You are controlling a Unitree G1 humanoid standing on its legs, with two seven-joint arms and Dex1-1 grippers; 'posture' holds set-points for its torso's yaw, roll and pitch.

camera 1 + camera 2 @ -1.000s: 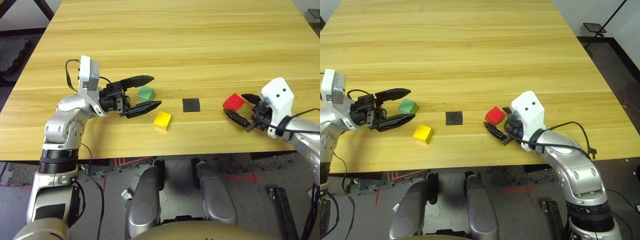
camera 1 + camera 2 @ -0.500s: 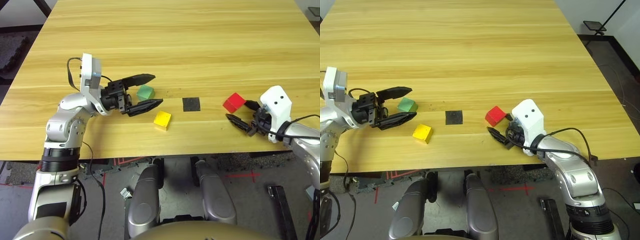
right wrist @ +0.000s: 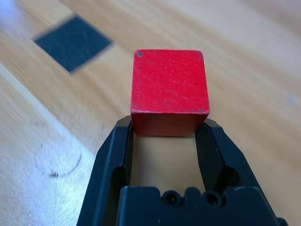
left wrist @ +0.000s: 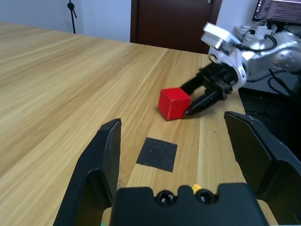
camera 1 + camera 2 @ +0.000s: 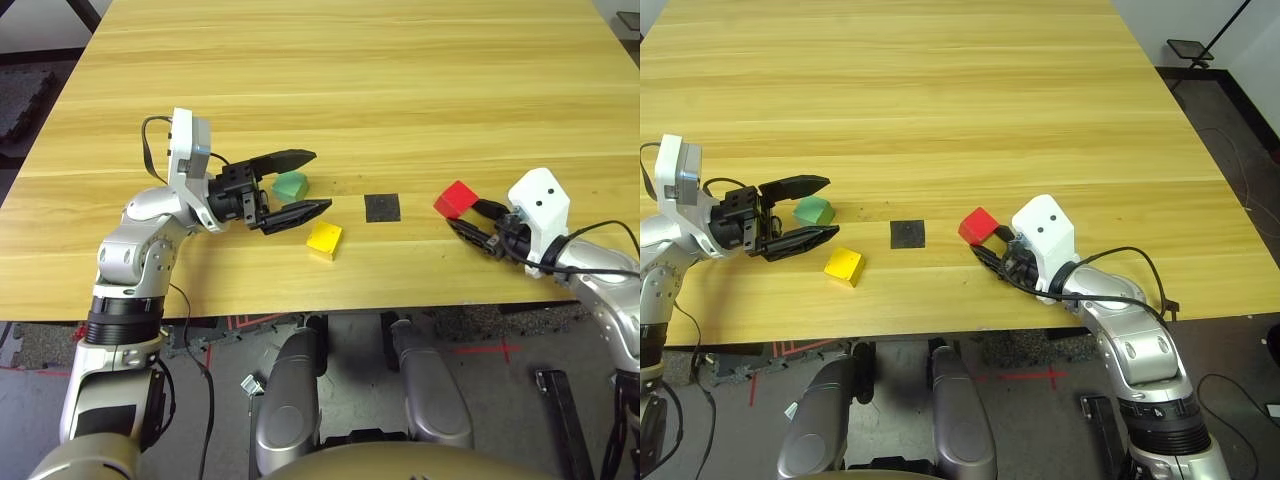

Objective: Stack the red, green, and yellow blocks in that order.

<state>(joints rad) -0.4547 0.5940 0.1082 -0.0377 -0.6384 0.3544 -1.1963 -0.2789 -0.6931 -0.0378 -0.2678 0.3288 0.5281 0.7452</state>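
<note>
The red block is at the table's right, pinched at its near side between the fingertips of my right gripper, which is shut on it; the right wrist view shows the red block clamped between both pads. It looks slightly tilted. The green block lies on the table left of centre, below the spread fingers of my open left gripper, touching neither. The yellow block rests just nearer the table's front edge, below the gripper's lower finger.
A flat black square patch lies on the wooden table between the yellow and red blocks. The table's front edge runs on the near side of both grippers. The far half of the table is bare wood.
My right gripper has shut on the red block and shifted it a little toward the black patch. The left gripper stays open above the green block.
</note>
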